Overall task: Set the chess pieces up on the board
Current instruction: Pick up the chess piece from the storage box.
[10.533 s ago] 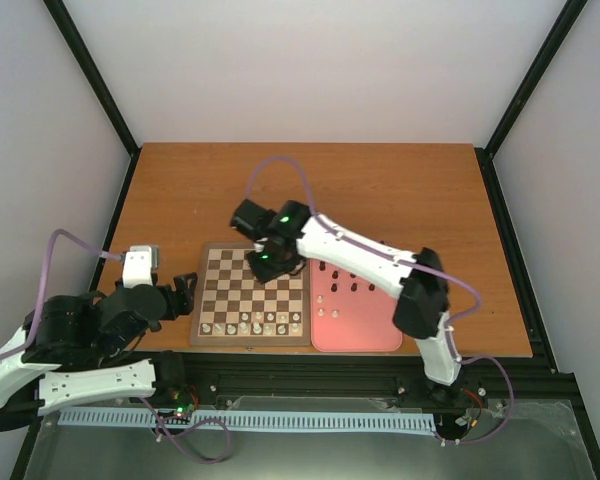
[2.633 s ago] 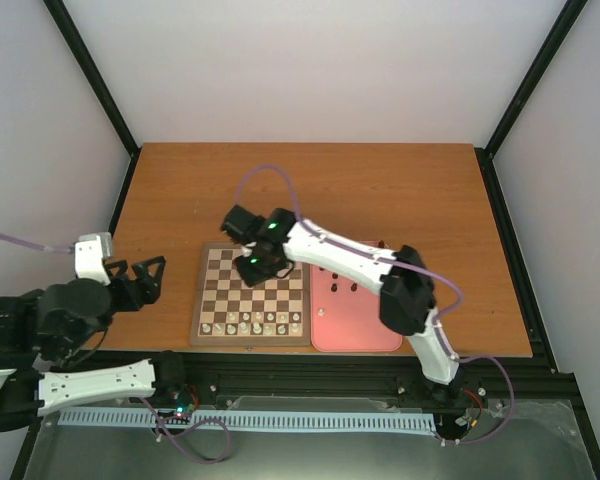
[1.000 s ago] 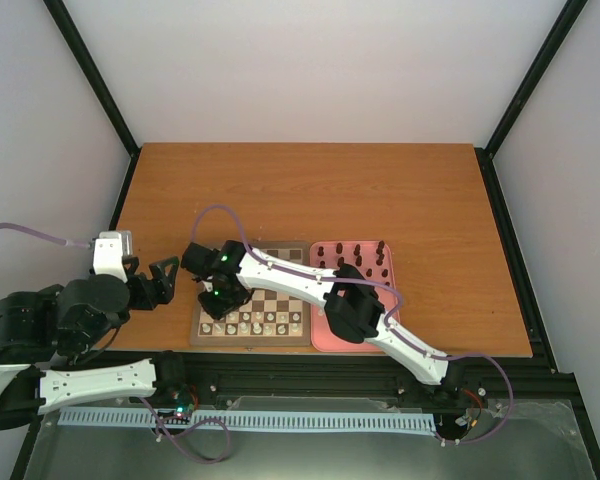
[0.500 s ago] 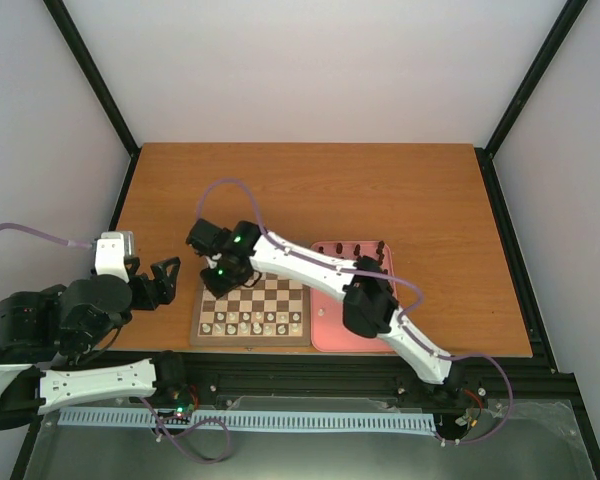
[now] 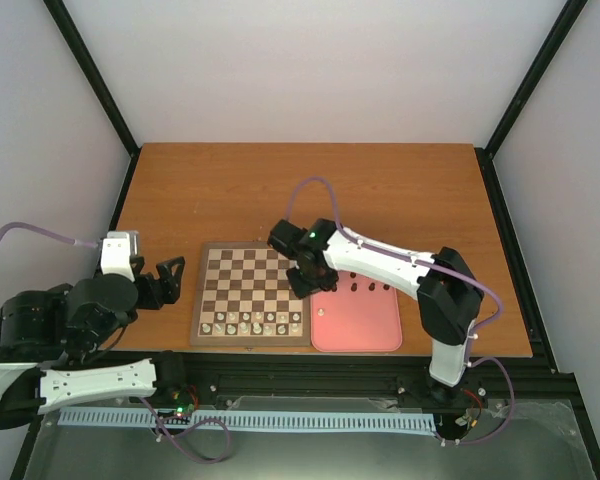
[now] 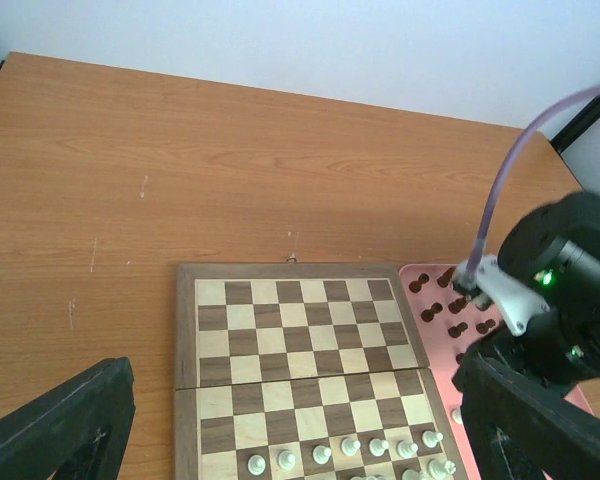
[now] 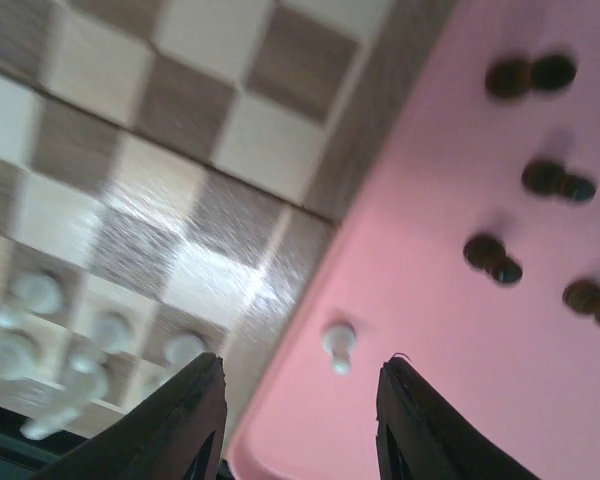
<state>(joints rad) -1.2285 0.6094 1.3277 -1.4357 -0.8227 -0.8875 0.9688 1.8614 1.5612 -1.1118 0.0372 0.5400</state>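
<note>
The board lies at the table's near edge, left of the middle, with cream-white chess pieces standing in its two near rows. Dark chess pieces stand on the pink tray to its right. My right gripper hangs open and empty over the tray's left edge. In the right wrist view its jaws are spread, and a lone white pawn stands on the tray between and just beyond the fingertips. My left gripper is open and empty, left of the board. Its view shows the board.
The tray's dark pieces stand in rows at its far end. The left wrist view shows the right arm over the tray and bare wooden table beyond the board.
My right gripper has swung from the board's left side across to its right edge and now hangs over the tray's left side. The left arm has risen a little.
</note>
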